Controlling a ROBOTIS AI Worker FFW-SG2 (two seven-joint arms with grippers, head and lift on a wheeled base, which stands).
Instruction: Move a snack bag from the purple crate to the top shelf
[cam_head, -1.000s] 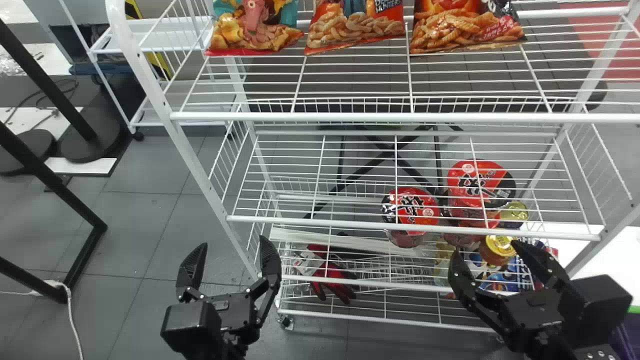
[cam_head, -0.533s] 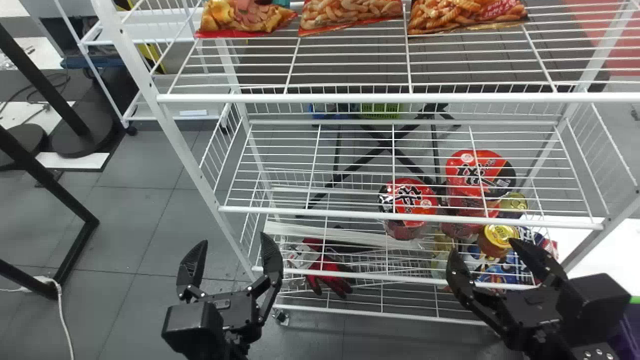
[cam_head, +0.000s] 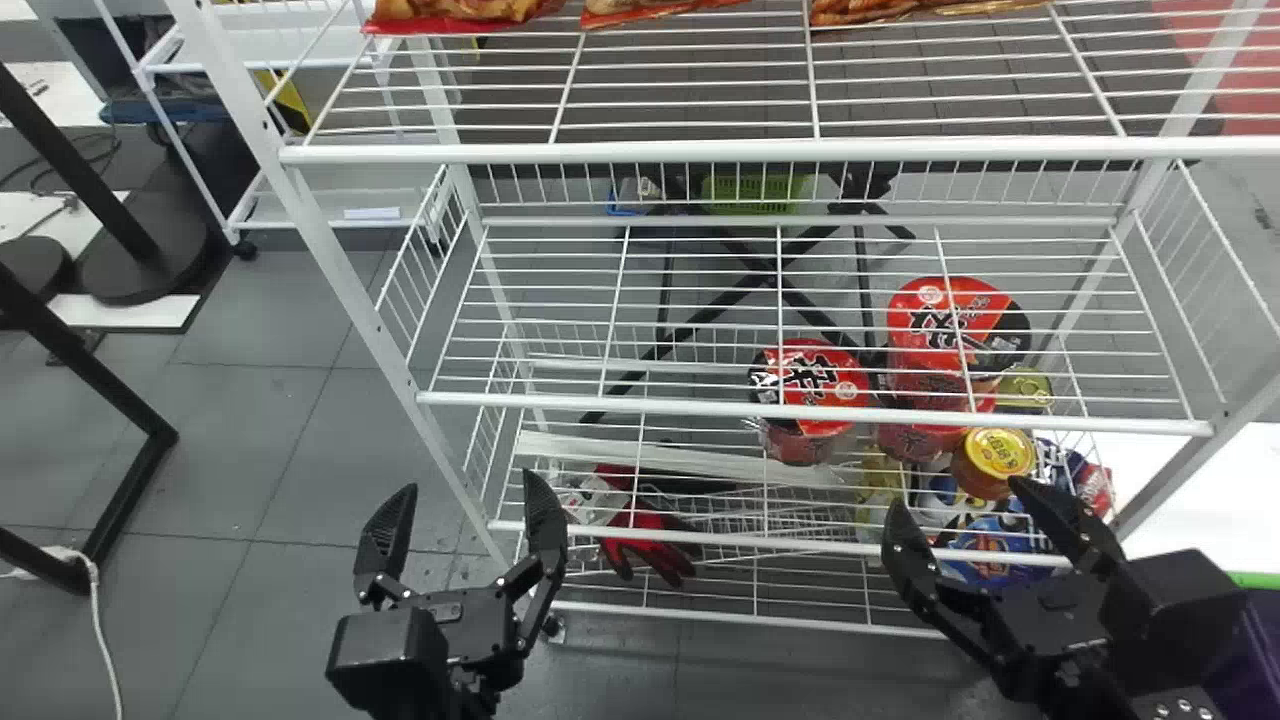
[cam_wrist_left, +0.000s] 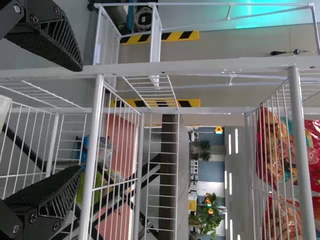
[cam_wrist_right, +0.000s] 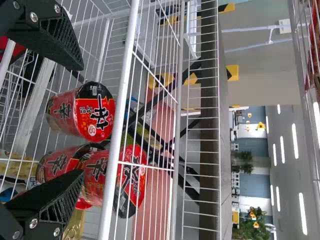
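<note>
Your left pincer (cam_head: 468, 485) and right pincer (cam_head: 955, 493) were both spread open and empty, lower than the top shelf (cam_head: 700, 152) and well apart from the snack bags (cam_head: 450, 10) lying on it; the purple crate (cam_head: 1245, 650) sat to your right, beyond the right pincer.

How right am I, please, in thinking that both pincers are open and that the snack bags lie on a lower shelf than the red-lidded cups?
Not quite: the head view shows the snack bags on a higher shelf than the red-lidded cups. The left pincer and right pincer are indeed open.
</note>
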